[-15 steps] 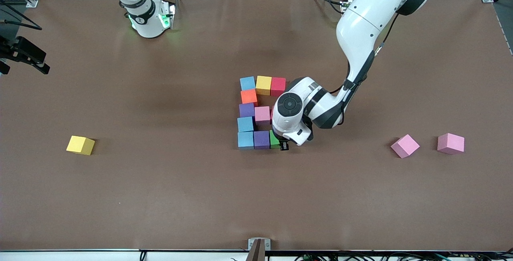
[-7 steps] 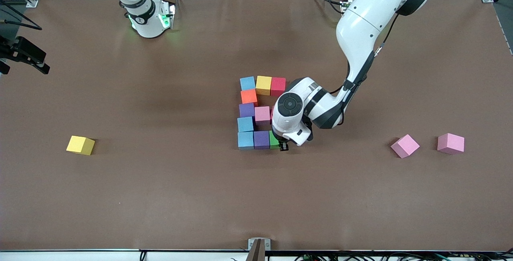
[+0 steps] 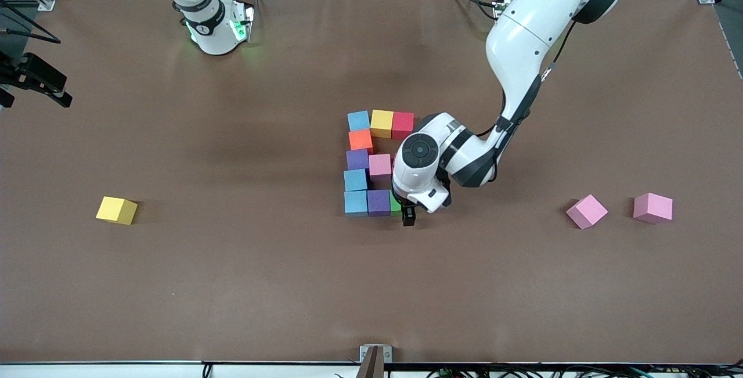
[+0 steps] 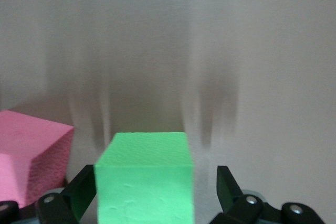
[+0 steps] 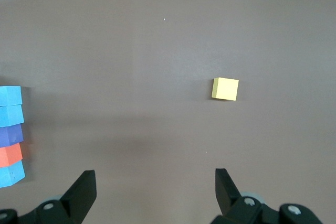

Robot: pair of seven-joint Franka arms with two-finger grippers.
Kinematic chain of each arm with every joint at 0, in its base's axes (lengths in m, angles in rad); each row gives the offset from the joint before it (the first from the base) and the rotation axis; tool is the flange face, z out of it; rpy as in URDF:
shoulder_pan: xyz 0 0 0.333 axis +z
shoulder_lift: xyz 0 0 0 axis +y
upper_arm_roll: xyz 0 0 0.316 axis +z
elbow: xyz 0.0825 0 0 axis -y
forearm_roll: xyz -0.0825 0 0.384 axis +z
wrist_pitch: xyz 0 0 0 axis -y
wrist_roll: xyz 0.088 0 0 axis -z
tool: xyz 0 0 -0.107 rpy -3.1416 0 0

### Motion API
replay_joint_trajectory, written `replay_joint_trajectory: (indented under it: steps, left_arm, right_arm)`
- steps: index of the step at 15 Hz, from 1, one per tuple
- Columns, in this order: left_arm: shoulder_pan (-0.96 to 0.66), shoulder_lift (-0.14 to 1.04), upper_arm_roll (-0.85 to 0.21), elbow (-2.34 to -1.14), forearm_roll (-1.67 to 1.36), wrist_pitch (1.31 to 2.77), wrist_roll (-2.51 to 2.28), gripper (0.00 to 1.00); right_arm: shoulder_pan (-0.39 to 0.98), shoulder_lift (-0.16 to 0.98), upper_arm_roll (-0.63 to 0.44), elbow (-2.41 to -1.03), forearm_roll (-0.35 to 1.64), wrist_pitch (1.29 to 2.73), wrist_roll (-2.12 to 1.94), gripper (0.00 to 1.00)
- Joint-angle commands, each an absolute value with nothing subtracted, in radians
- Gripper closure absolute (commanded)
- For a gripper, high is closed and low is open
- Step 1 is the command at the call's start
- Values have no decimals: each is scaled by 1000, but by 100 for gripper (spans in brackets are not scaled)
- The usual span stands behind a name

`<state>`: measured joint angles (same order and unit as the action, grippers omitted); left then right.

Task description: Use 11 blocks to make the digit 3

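Now my left gripper (image 4: 152,195) has let go; its fingers (image 4: 79,195) stand spread, apart from the green block (image 4: 144,182). That block sits in the digit 3 (image 3: 374,163), touching the purple block (image 3: 378,202). My right gripper (image 5: 152,195) waits, spread wide.

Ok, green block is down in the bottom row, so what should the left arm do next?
Probably lift the left gripper straight up. Its jaws stand open on either side of the green block, which sits on the table beside the purple block, so rising vertically should avoid nudging the row.
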<state>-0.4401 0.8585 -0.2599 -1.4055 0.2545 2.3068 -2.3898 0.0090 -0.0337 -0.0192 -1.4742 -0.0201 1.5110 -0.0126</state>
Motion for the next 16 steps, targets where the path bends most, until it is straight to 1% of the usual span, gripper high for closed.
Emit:
replay_joint_trajectory:
  steps: [1, 3, 5, 8, 12, 14, 16]
  left_arm:
    - [-416, 799, -265, -1405, 273, 2295, -2364, 0]
    - [-416, 758, -275, -1405, 264, 2234, -2254, 0]
    - [-401, 729, -313, -1402, 258, 2157, -2131, 0]
    - [-364, 657, -313, -1402, 177, 2102, -2091, 0]
    - [-250, 631, -321, -1278, 3, 1878, -1805, 0]
    - [-230, 576, -319, -1275, -9, 1849, -1670, 0]
    - [-213, 543, -318, -1275, -11, 1780, -1550, 0]
  right_arm:
    - [8, -29, -17, -1457, -28, 1499, -5, 0]
    - [8, -29, -18, -1456, -32, 1500, -5, 0]
    - [-8, -29, -20, -1440, -31, 1500, -6, 0]
    - [-11, -29, -18, -1439, -31, 1500, -6, 0]
    - [-3, -28, -17, -1439, -25, 1500, -6, 0]
    - [-3, -28, -17, -1440, -25, 1502, -6, 0]
    - [-3, -14, -17, -1440, -26, 1503, -11, 0]
